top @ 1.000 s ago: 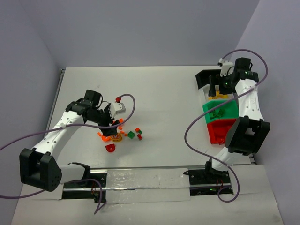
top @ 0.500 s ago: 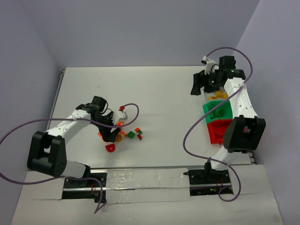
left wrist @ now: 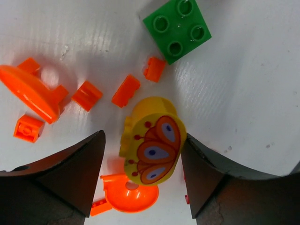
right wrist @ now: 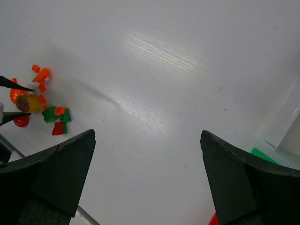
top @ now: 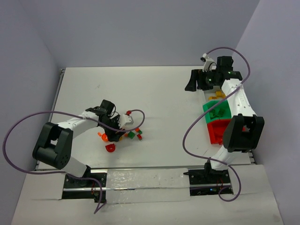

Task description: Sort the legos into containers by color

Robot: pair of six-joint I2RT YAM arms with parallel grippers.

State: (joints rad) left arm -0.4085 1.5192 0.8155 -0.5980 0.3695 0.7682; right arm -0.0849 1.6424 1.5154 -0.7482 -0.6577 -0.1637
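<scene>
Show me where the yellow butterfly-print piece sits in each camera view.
Top external: yellow butterfly piece, in the brick pile left of centre.
Left wrist: yellow butterfly piece, lower centre.
Right wrist: yellow butterfly piece, far left edge.
Shared landmark: green brick beside it.

I settled the left gripper (left wrist: pixel 143 140) astride the yellow piece (left wrist: pixel 152 147) and swung the right gripper (top: pixel 191 83) left off the bins (top: pixel 205 108), along the far edge.
</scene>
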